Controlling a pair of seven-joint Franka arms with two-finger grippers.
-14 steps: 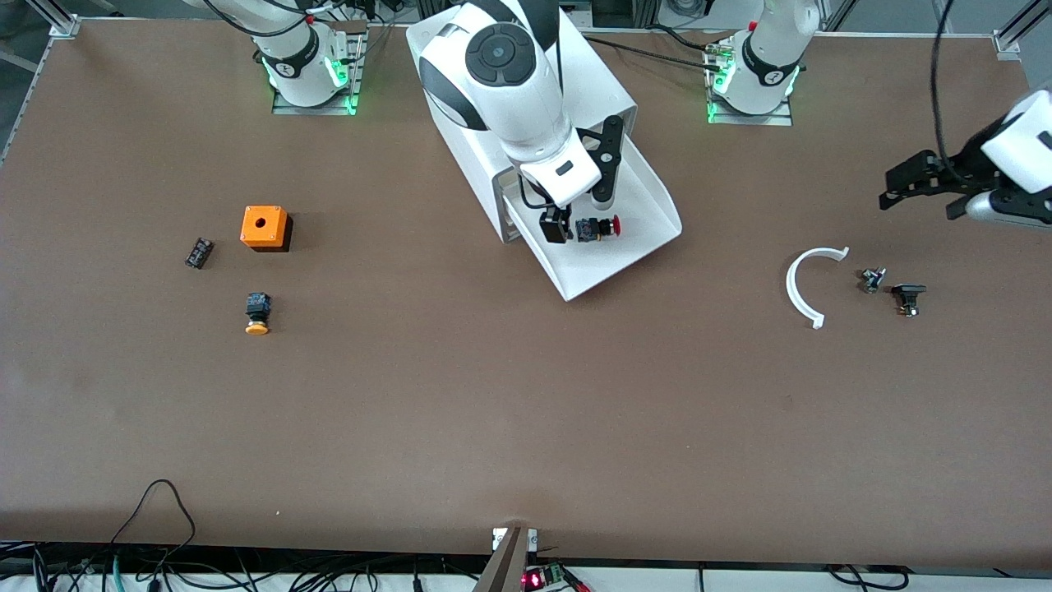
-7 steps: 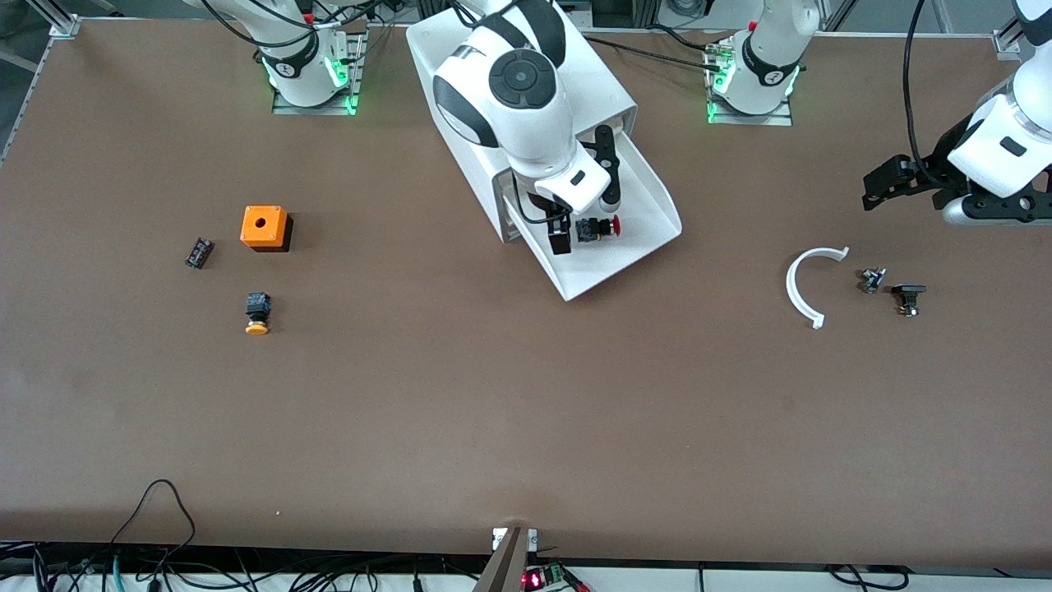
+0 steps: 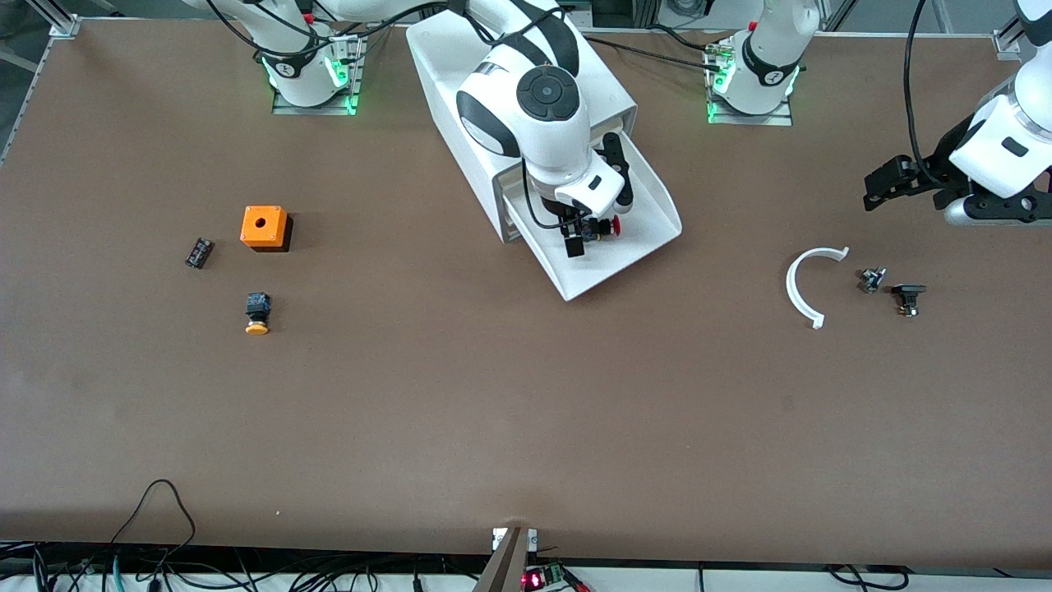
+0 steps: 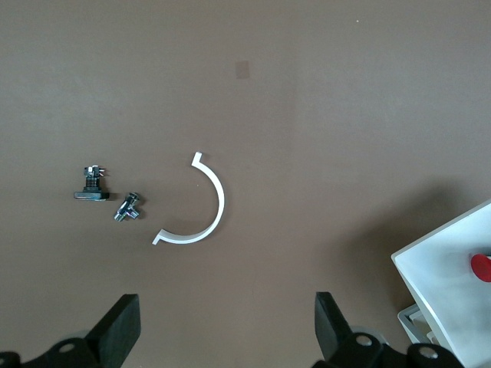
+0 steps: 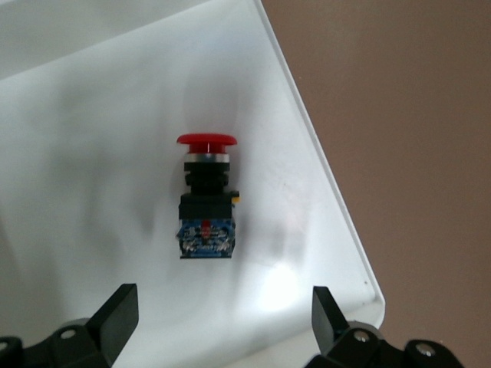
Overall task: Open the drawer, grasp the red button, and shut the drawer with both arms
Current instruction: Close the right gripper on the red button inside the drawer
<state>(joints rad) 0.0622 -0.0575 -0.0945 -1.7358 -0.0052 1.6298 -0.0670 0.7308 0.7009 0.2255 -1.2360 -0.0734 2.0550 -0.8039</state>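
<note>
Brown bench, drawer (image 3: 637, 226) pulled open: right gripper (image 5: 222, 322), jaws spread, hovers over the button (image 5: 205, 198) lying inside, red cap at 12 o'clock. Light, rigid plastic; best pinched across its squarish black body. Left gripper (image 4: 222, 337), jaws spread, waits over the bench at its own end.

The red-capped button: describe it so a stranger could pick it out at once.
Find the big white cabinet between the two arm bases; its open drawer juts toward the front camera. Lying on its side in that drawer, under the open right gripper, is the button. Its cap is red; the similar button on the bare table has a yellow-orange one.
</note>
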